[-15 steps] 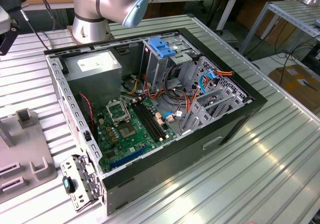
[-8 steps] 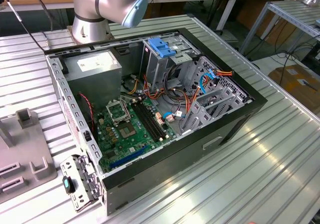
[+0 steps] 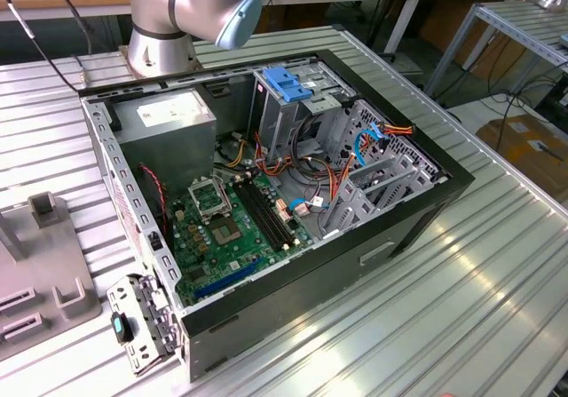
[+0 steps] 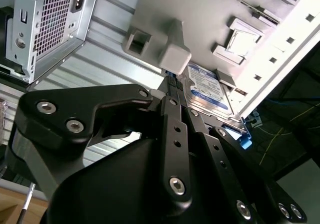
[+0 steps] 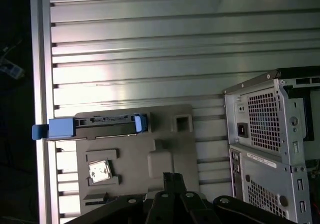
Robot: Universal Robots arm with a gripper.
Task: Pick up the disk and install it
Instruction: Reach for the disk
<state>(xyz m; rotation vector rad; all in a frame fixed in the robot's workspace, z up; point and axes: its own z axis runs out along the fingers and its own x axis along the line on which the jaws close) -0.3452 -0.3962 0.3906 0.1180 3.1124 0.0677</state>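
fingers point(image 4: 171, 97) clenched on nothing, the disk point(image 4: 207, 87) near them on the grey fixture point(image 4: 210, 13).

Just past my matt black gripper point(image 4: 169, 83), the disk point(image 4: 207, 88) shows dull metal, a smooth label and blue plastic rails point(image 5: 60, 129) (faintly glossy), set in a matt grey plastic plate point(image 4: 200, 13) on the ribbed, brushed-metal table point(image 5: 150, 43).

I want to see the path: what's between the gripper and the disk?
In the first wrist view, the fixture's raised grey block between gripper and disk.
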